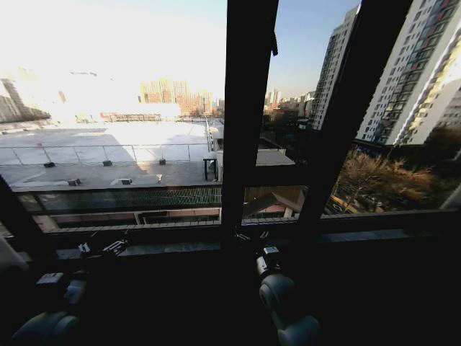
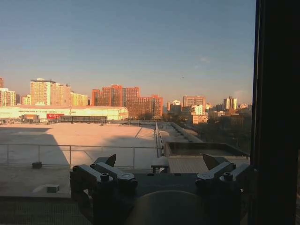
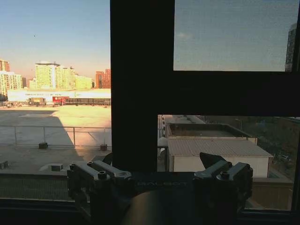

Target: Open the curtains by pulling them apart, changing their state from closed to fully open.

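The left gripper (image 2: 159,165) is hovering open before the window glass (image 2: 126,70), holding nothing; the right gripper (image 3: 157,164) is gaping open too, facing the dark frame bar (image 3: 140,84) at its twelve o'clock. No curtains are hanging across the panes (the view outside is unobstructed). Judging from this, the arms should be checking the window's edges for fabric.

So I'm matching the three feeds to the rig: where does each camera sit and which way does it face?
Head view: high on the robot, looking forward and down through the window frame; both arms low, left gripper, right gripper.
Left wrist view: behind the open left gripper, facing the glass.
Right wrist view: behind the open right gripper, facing the frame.
All share the pale rooftop outside.
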{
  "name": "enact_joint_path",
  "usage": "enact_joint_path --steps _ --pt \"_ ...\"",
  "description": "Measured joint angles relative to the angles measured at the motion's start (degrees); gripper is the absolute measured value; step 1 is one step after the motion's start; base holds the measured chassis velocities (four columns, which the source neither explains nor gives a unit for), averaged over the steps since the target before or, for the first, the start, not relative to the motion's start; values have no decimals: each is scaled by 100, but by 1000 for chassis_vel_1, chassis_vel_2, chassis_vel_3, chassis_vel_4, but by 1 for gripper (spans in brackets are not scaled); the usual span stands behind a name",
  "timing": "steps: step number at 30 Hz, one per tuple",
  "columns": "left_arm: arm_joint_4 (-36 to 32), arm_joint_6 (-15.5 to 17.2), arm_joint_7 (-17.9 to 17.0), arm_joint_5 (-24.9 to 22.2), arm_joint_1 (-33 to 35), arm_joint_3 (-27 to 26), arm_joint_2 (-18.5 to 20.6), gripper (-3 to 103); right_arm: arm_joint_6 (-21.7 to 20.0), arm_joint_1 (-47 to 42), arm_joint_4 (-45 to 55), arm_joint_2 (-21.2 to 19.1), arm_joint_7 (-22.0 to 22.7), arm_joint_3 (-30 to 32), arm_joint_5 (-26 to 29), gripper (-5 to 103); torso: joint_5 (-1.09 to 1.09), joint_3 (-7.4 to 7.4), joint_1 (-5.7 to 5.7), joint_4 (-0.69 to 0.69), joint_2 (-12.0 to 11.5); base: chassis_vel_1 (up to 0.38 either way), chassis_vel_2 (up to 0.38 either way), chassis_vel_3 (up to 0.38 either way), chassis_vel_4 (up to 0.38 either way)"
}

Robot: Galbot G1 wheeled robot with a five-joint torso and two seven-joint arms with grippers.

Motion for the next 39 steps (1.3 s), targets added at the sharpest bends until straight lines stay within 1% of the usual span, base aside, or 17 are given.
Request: enact_joint_path --steps 10,14,17,21,25,30,39 --pt "-84 -5 2 6 67 -42 -62 100 -2 -110 75 -43 7 16 18 100 -1 0 0 0 0 -255 -450 251 454" --pt "-117 -32 14 12 116 -55 -118 100 -3 -166 133 -54 19 31 26 100 0 0 2 -1 0 -195 -430 220 427" --pt "-156 -81 30 21 174 -64 -155 100 -3 -241 203 -55 43 36 28 100 -1 0 1 1 0 -154 -420 158 413" --pt "-184 -100 37 22 190 -77 -157 100 -2 -310 267 -44 90 37 26 100 -3 0 1 0 0 -113 -400 88 393" --pt "-197 -110 46 19 202 -79 -153 100 -3 -372 318 -22 111 40 18 100 2 0 1 -1 0 -90 -375 68 381" --pt "-181 -125 86 14 213 -79 -143 100 -3 -442 370 7 125 43 -1 100 -4 0 1 1 0 -48 -389 55 379" --pt "-155 -194 114 -4 239 -89 -140 100 -3 -522 435 35 132 42 -30 100 -1 0 1 0 0 -28 -373 30 369"
